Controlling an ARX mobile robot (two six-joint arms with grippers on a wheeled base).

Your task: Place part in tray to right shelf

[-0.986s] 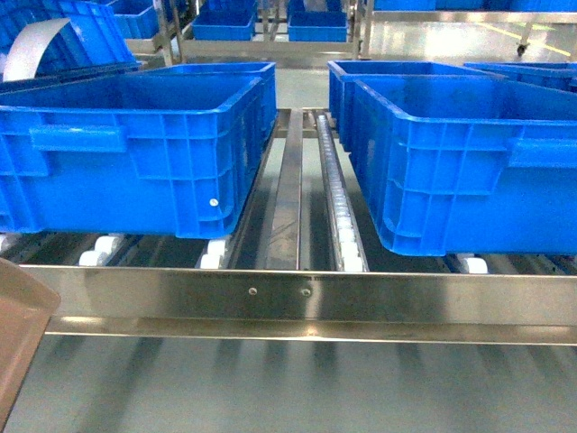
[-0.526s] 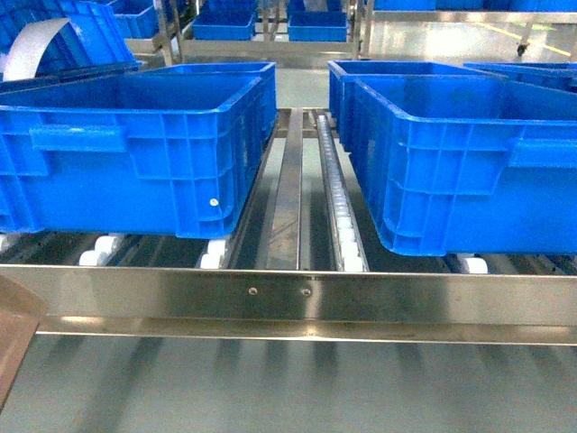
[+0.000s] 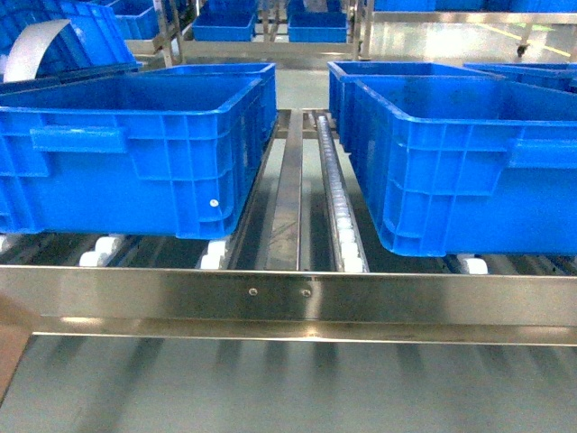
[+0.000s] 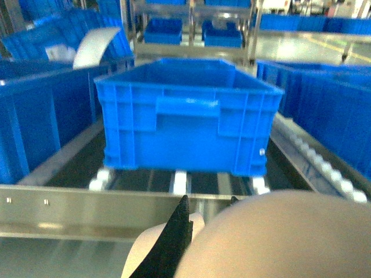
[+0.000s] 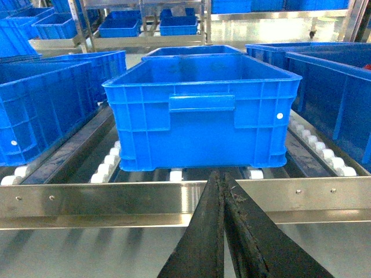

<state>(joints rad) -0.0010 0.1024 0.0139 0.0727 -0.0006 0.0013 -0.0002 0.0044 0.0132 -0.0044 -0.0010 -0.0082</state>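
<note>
As part [image 3: 7, 356] slips almost out of head view, now mere sliver at lower left, carry looks underway. Left gripper [image 4: 191, 231] clamped on part; right gripper [image 5: 223, 223] jaws pressed together, empty. Part seen. Blue crate fills right wrist frame centre.

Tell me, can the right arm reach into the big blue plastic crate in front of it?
Probably yes: the right gripper, fingers together, points at the big blue plastic crate, whose top is open. Only the shiny steel front rail lies between.
</note>
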